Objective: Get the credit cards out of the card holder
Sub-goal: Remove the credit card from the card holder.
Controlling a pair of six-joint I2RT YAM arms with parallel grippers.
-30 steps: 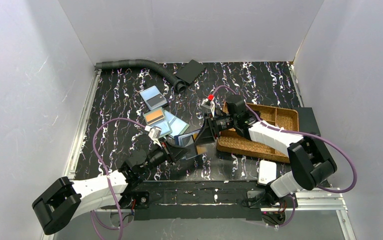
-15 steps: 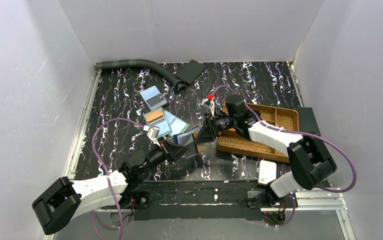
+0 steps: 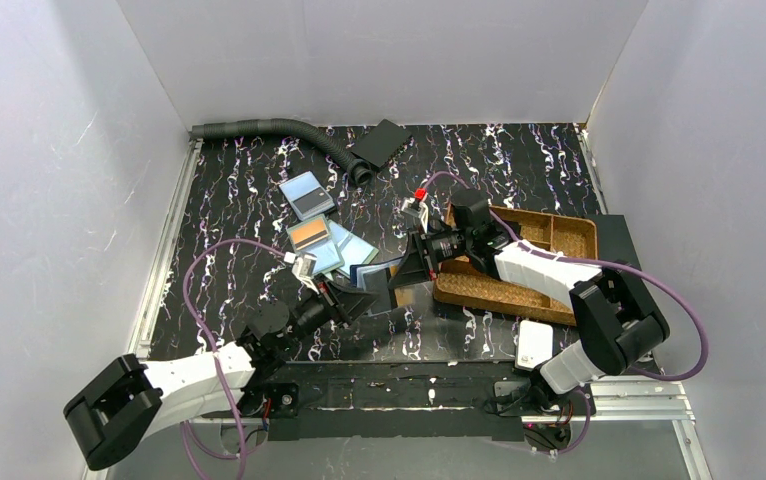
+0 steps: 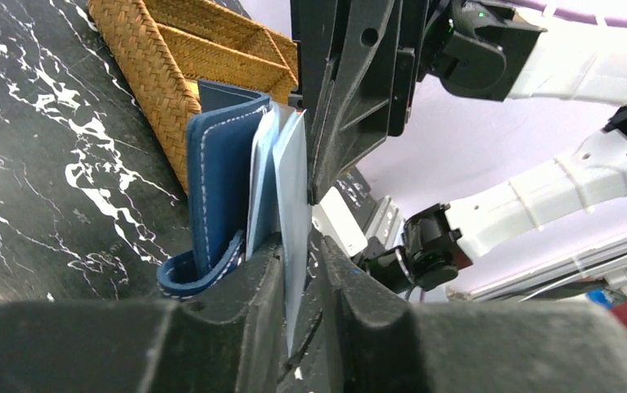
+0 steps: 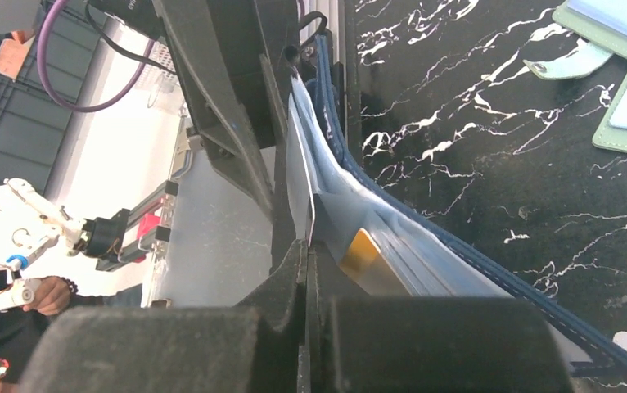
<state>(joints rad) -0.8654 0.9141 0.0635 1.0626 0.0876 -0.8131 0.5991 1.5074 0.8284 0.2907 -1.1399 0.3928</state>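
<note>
Card holder (image 3: pixel 374 277), navy, is open in the air above table (image 3: pixel 239 200), just beside woven tray (image 3: pixel 571 222), held up between both hands. Left hand (image 3: pixel 357 296) nearly closed, fingers loosely around pale sleeve pages at holder's lower edge; navy cover (image 4: pixel 216 188) curls outside one finger. Right hand (image 3: pixel 402 275) closed tight on edge of pale blue card (image 5: pixel 298 180) standing out of sleeves. Orange card (image 5: pixel 359 250) sits inside clear sleeve. Three other card holders lie on table beyond holder, two overlapping, blue-grey one apart.

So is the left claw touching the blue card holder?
Touching. The left wrist view shows the left gripper with the pale inner pages of the card holder between its fingers.
</note>
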